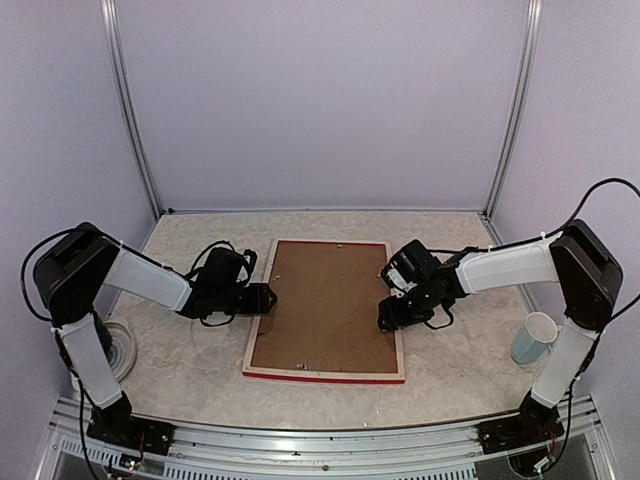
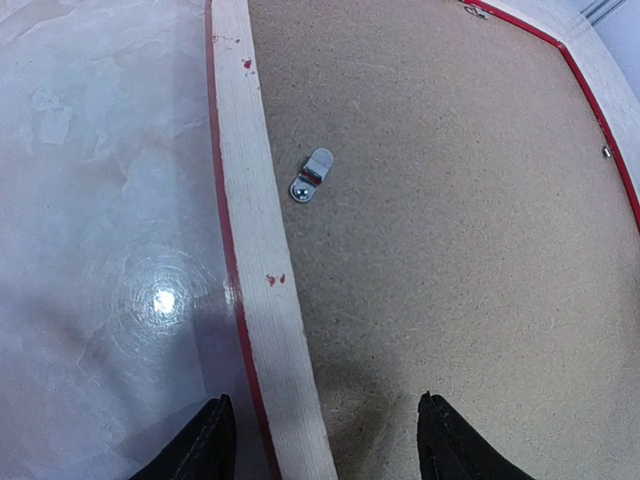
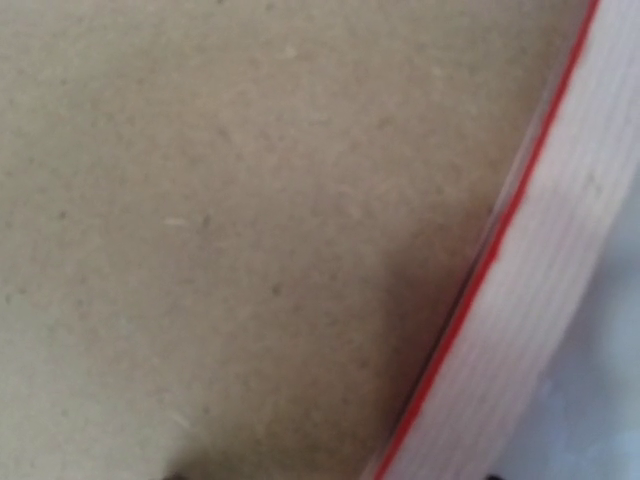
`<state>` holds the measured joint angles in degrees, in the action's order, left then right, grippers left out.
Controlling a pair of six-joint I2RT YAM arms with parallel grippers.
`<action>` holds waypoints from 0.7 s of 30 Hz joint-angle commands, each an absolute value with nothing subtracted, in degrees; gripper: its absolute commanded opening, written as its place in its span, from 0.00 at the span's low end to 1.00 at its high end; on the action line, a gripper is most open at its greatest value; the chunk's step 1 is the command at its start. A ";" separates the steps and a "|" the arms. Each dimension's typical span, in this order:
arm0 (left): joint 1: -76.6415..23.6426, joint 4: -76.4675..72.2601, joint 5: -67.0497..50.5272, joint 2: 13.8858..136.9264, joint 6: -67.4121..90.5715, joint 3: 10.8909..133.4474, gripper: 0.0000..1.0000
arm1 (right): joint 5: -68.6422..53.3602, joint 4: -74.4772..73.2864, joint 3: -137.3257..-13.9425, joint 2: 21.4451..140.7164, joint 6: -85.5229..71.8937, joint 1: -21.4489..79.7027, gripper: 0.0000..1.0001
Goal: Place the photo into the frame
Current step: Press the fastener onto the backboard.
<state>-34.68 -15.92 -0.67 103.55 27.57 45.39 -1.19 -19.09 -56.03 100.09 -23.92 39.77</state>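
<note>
On the surface (image 1: 200,375) in front of me, the frame (image 1: 320,376) is lying face down, its long sides running away from me, and the brown board (image 1: 325,300) is sitting inside it, filling the opening. I'm working both sides at once here. My left claw (image 1: 262,297) is hovering over the frame's left rail, spread wide: my wrist view is showing one fingertip (image 2: 215,450) out over the bare surface and the other over the board, with the pale rail running between them and nothing pinched. A small metal clip (image 2: 312,177) is sitting on the board just inside that rail, ahead of my fingers. My right claw (image 1: 392,315) is pressing in low at the frame's right rail. That view is blurry and very close, showing board, a red line and pale wood, with only slivers of my fingertips at the bottom edge, set well apart, so it's spread too and gripping nothing. A mug (image 1: 535,338) is standing off to the right, well apart from the frame.
</note>
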 commanded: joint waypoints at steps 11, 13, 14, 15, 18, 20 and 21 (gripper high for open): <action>-34.54 -13.05 -2.65 105.67 27.60 45.78 0.61 | 2.17 -26.83 -55.65 97.12 -22.99 41.12 0.61; -34.54 -13.02 -2.65 105.73 27.56 45.74 0.61 | 1.65 -26.37 -55.47 97.12 -22.79 41.14 0.61; -34.54 -13.03 -2.65 105.73 27.63 45.77 0.61 | 1.44 -26.17 -55.42 97.12 -22.70 41.13 0.61; -34.51 -13.05 -2.64 105.73 27.61 45.72 0.61 | 1.27 -26.06 -55.50 97.16 -22.67 41.13 0.60; -34.54 -13.00 -2.76 105.66 27.67 45.78 0.61 | 1.30 -26.48 -56.31 97.31 -22.67 41.09 0.61; -34.50 -13.01 -2.77 105.65 27.69 45.66 0.61 | 1.16 -26.70 -56.78 96.81 -22.72 41.17 0.61; -34.49 -13.03 -2.80 105.64 27.67 45.68 0.61 | 0.90 -26.79 -56.95 96.39 -22.70 41.14 0.60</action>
